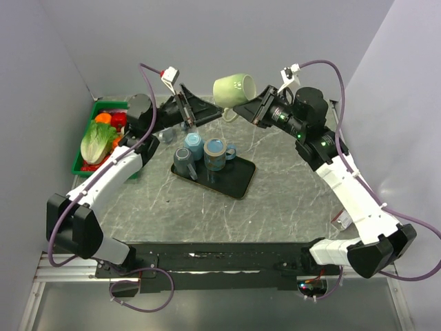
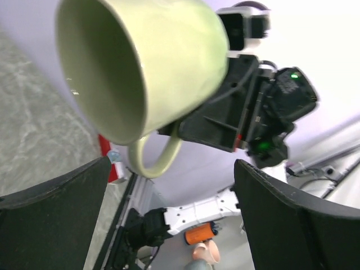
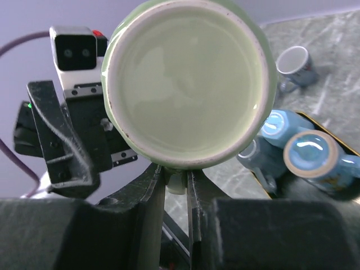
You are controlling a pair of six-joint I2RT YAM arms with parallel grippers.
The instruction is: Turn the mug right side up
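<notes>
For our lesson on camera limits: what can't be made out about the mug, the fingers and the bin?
1. Right wrist: the base of the green mug hides its mouth and what the right fingers pinch.
2. Left wrist: the bottom edge cuts off the left fingers.
3. Top external: the left arm covers part of the green bin.

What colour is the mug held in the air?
Pale green; the mug shows best in the left wrist view.

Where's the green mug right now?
The green mug is aloft at rear centre in the top view, held sideways by the right gripper, behind the tray of blue mugs.
</notes>
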